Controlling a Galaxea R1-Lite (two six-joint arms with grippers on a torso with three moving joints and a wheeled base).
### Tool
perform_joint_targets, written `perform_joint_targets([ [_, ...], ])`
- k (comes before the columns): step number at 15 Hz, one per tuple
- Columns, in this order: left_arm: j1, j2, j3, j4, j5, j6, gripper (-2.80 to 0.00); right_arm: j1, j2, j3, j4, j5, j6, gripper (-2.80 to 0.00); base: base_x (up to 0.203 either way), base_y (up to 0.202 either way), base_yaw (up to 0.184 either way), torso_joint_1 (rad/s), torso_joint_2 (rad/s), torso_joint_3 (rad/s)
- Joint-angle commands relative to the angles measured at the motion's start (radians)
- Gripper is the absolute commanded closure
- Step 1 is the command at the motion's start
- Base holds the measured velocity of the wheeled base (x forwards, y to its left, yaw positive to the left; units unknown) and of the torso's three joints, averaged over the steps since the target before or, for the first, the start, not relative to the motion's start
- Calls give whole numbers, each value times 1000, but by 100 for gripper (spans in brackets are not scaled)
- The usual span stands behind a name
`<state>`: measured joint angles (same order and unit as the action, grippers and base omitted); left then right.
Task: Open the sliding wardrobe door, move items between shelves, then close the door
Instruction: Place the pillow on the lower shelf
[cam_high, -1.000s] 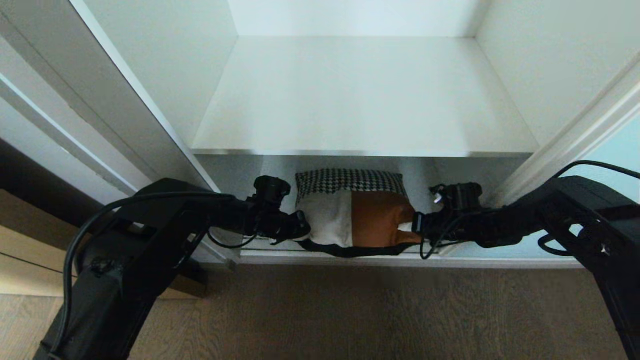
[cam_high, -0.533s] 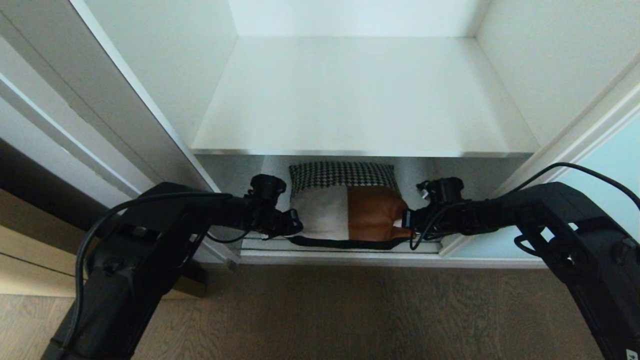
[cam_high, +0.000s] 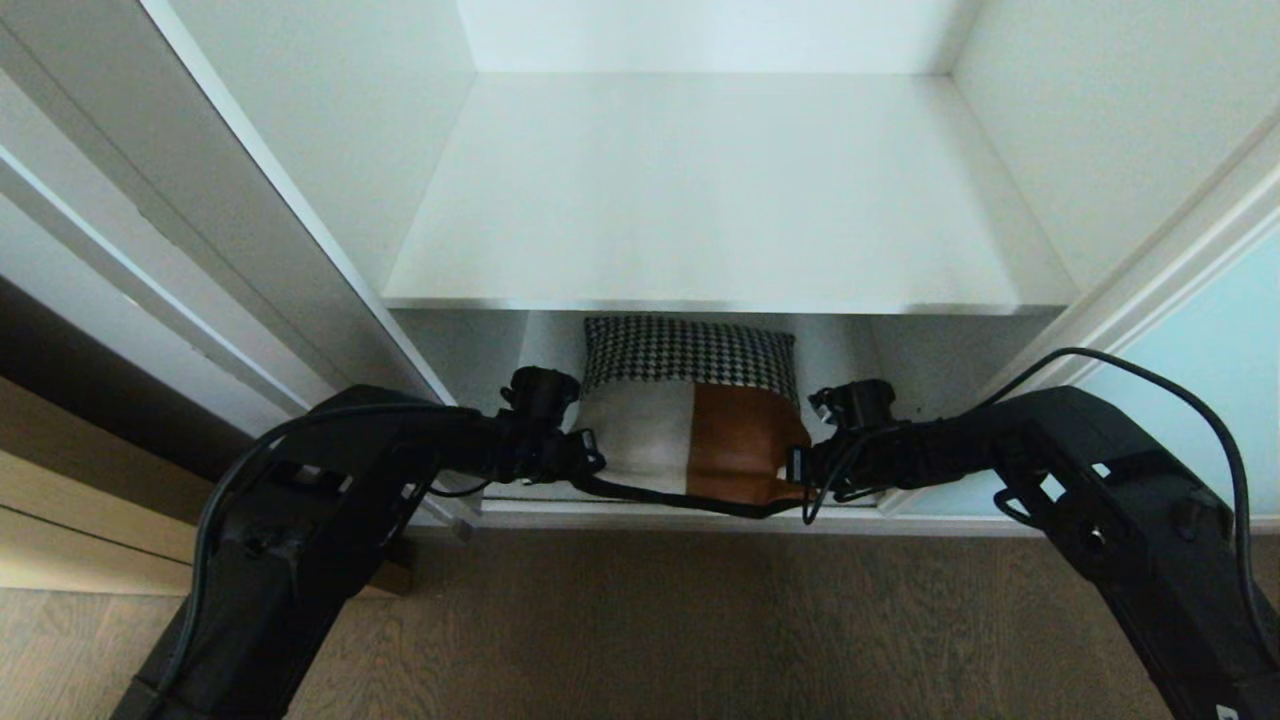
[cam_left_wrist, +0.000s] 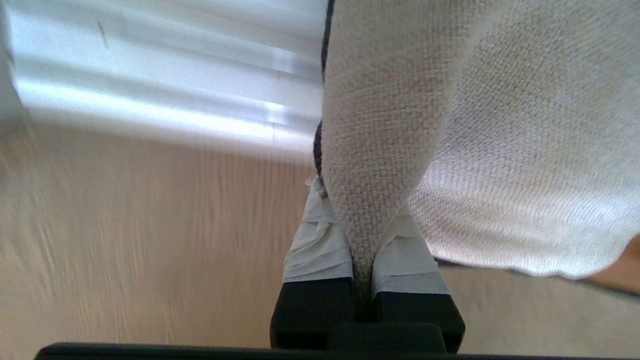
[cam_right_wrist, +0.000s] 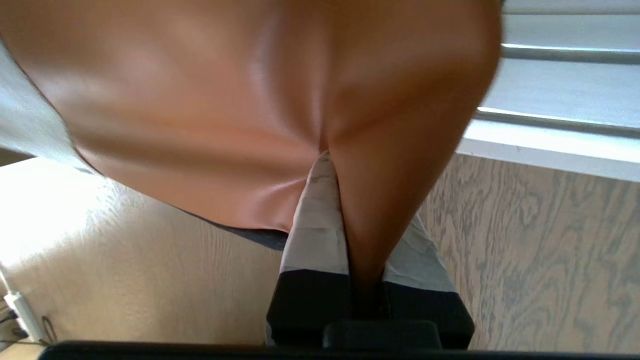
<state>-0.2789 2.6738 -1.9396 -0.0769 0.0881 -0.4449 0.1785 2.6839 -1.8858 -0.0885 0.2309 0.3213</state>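
Note:
The patchwork cushion (cam_high: 690, 410) hangs between my two grippers just below the front edge of the upper shelf (cam_high: 720, 200), houndstooth panel uppermost. My left gripper (cam_high: 590, 465) is shut on its cream knit corner (cam_left_wrist: 500, 150), pinched between the taped fingers (cam_left_wrist: 320, 245). My right gripper (cam_high: 795, 468) is shut on the rust-orange corner (cam_right_wrist: 225, 100). The cushion's dark lower edge sags between them over the wardrobe's front sill (cam_high: 680, 518). The sliding wardrobe door (cam_high: 1235, 340) stands pushed aside at the right. The lower shelf is partly hidden behind the cushion.
White wardrobe side walls (cam_high: 350, 150) flank the opening. A silver door frame (cam_high: 1150, 280) runs along the right, another panel's frame (cam_high: 200, 250) along the left. Brown wood-grain floor (cam_high: 700, 620) lies in front. The door's bottom rails (cam_right_wrist: 550, 125) run beside the cushion.
My right gripper has moved down, and both arms have shifted. The cushion is bunched narrower, and its houndstooth top sits closer under the upper shelf's edge.

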Motion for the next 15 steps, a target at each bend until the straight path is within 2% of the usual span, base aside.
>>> perform_joint_targets([
  [1, 0, 0, 1, -87, 19, 45, 0, 9, 32, -13, 1, -5, 0, 0, 0, 0, 0, 0, 0, 0],
  [4, 1, 13, 1, -149, 25, 114, 0, 25, 83, -53, -5, -75, -13, 0, 0, 0, 0, 0, 0, 0],
  [8, 1, 83, 1, -175, 56, 202, 0, 33, 86, -53, -17, -111, -53, 0, 0, 0, 0, 0, 0, 0],
  [12, 0, 89, 1, -178, 90, 221, 0, 27, 85, -53, -74, -134, -68, 0, 0, 0, 0, 0, 0, 0],
  [15, 0, 82, 2, -178, 91, 219, 0, 32, 80, -52, -102, -157, -79, 0, 0, 0, 0, 0, 0, 0],
])
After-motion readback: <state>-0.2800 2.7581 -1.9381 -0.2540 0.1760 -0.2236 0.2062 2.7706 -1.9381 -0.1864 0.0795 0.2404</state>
